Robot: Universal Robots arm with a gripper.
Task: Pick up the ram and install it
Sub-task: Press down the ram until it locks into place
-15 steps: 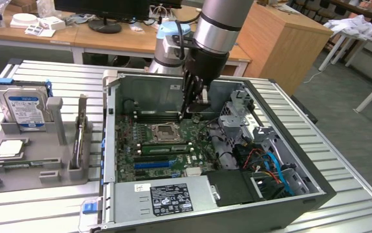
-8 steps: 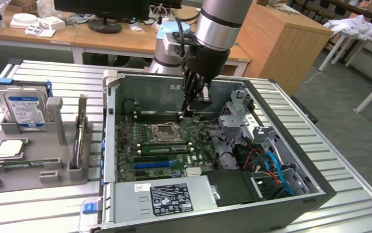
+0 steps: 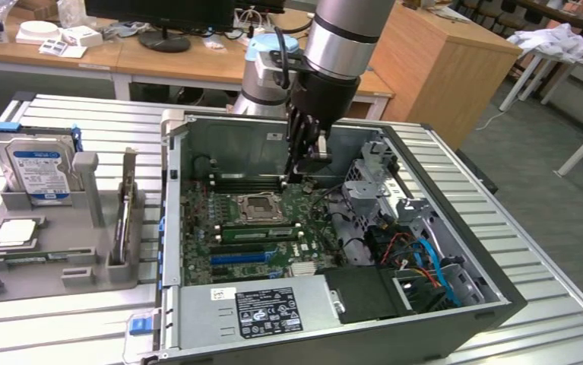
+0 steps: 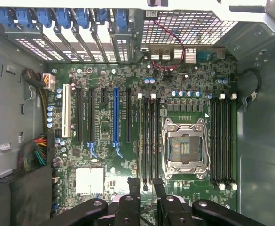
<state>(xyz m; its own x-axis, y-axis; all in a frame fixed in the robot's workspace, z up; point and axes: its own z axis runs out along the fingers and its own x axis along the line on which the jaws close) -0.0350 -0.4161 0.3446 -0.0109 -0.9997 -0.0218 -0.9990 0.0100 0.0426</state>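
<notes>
The gripper point(image 3: 306, 171) hung inside the open computer case point(image 3: 236, 144), low over the motherboard point(image 4: 104, 80). Its fingers point(image 4: 133, 190) stood apart and, as far as the wrist view showed, there was nothing between them, only board in the gap. So where was the ram point(image 3: 125, 209)? Not at the gripper. It looked to be the thin stick standing on edge in the grey tray point(image 3: 58, 262), outside the case toward the exterior view's left, beside the hard drive point(image 3: 38, 167) and well apart from the fingers, with the case wall between them. Its long axis ran from the left side of the tray toward the right side. Under the wrist, the black memory slots point(image 4: 149, 141) lay beside the CPU socket point(image 4: 184, 146), in line with the gap between the fingers. My read: the pickup had not been made.
</notes>
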